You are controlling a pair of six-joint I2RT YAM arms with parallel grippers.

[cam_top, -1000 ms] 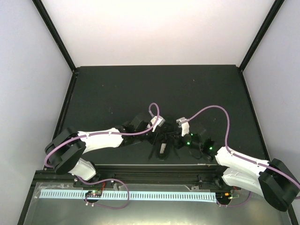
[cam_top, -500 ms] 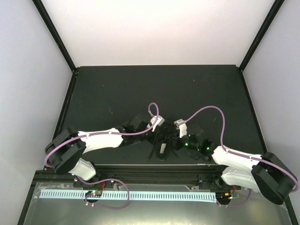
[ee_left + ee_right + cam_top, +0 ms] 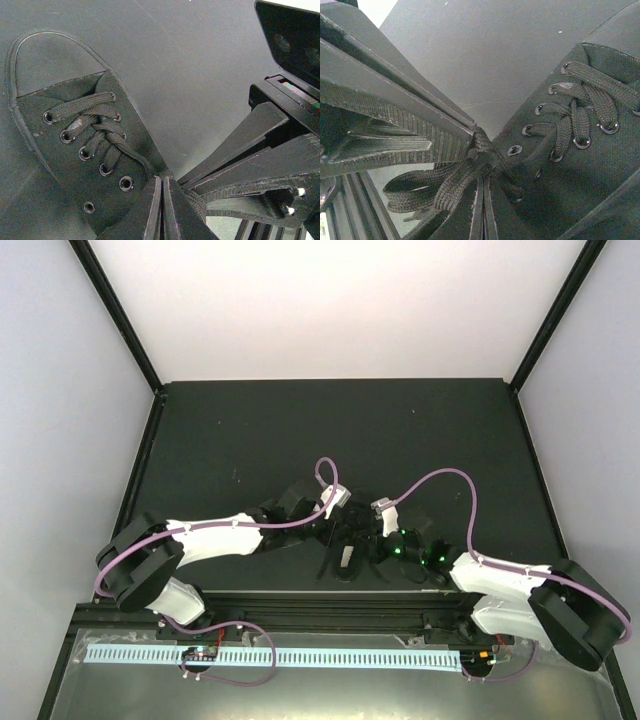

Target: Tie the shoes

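You're gripping at the shoe (image 3: 75, 130).
Your left gripper (image 3: 162, 182) and right gripper (image 3: 481, 186) both pinch the laces (image 3: 435, 187), jaws together.

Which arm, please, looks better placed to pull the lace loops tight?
Probably right: the right claw is shut at the bunched lace loops beside the shoe, whereas the left claw seems to pinch only one lace strand.

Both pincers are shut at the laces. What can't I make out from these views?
- Top view: the shoe, black on the black table, too small for detail.
- Left wrist: the shoe's heel end, behind the left pincer and past the bottom edge.
- Right wrist: laces bunched at the right pincer; any knot unclear.
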